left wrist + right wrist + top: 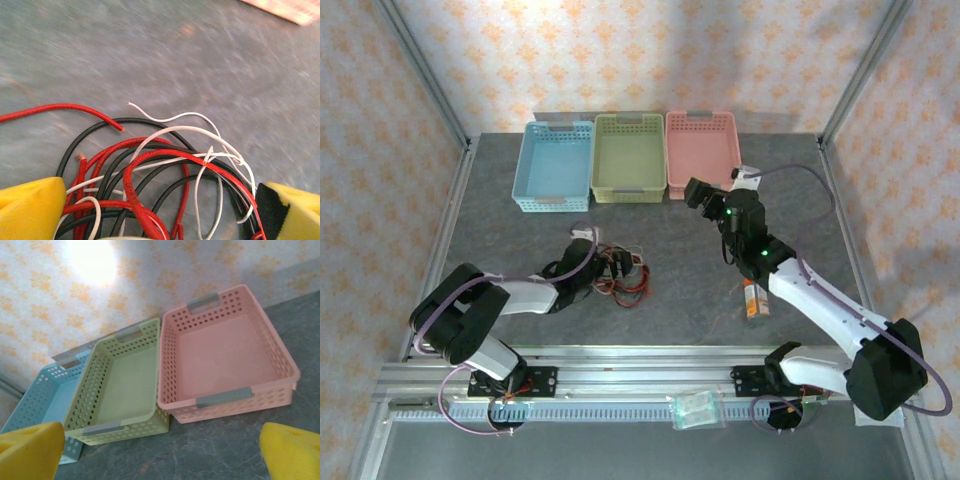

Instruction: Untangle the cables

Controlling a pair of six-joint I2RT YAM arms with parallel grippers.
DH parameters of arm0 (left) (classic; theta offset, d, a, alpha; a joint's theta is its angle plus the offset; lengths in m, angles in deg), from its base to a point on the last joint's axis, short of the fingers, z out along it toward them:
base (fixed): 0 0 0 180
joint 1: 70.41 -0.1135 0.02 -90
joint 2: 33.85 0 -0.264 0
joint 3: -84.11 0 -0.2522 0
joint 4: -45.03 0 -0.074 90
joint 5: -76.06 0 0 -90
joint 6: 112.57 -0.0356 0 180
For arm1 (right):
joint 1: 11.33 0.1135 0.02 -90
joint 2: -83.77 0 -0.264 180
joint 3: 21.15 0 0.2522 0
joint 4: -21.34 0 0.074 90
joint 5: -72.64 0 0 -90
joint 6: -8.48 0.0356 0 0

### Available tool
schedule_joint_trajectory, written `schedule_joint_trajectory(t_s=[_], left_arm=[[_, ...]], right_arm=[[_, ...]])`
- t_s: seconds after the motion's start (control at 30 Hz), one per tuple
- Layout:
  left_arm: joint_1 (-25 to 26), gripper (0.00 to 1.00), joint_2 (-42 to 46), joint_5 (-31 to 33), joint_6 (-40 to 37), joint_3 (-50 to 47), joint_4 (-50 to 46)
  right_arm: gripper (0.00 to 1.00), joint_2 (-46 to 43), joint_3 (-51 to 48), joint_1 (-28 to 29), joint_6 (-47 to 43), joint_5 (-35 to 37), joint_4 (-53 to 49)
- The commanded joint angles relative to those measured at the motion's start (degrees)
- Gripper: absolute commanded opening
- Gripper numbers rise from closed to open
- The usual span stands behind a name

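The cables (632, 287) lie as one tangle of red, black and white wires on the grey table left of centre. My left gripper (608, 268) sits low over the tangle's left side. In the left wrist view the cables (165, 170) loop between the two yellow fingers (30, 210), which stand wide apart; the left gripper (160, 212) is open, with loops lying between its fingers. A loose red end (75, 110) trails off to the left. My right gripper (696, 192) hangs open near the baskets, its yellow fingertips (292, 452) far apart over bare table.
Three baskets stand in a row at the back: blue (552, 204), green (628, 194) and pink (703, 118); pink (276, 342), green (125, 427) and blue (30, 400) appear close ahead of the right wrist. An orange-and-white tube (753, 298) lies by the right arm.
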Motion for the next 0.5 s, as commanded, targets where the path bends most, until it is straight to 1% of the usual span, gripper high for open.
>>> schedule_joint_trajectory(t_s=[0.0, 0.1, 0.17, 0.27, 0.37, 0.47], left_arm=[[4.3, 0.98, -1.2, -2.2, 4.4, -0.5, 1.8], [7.8, 0.98, -3.0, -2.2, 6.4, 0.6, 3.9], [9.4, 0.98, -4.3, -2.3, 7.7, 1.5, 5.6], [10.7, 0.98, -4.9, -2.6, 9.7, 2.8, 8.2], [10.9, 0.98, -1.4, -0.5, 11.4, 2.2, 9.2], [11.0, 0.99, 4.8, 3.1, 11.1, 1.2, 6.0]], right_arm=[[0.99, -0.4, -1.2, -0.6, 3.4, 2.7, -3.8], [0.96, 0.2, -1.6, -0.6, 5.0, 2.1, -7.3], [0.93, 0.8, -1.7, -0.6, 5.5, 0.0, -10.3], [0.82, 1.1, -1.7, -0.4, 6.8, -2.9, -15.6], [0.75, -0.1, -2.2, 1.7, 7.9, -2.9, -20.5], [0.69, -2.0, -3.1, 4.6, 11.4, -3.0, -24.9]])
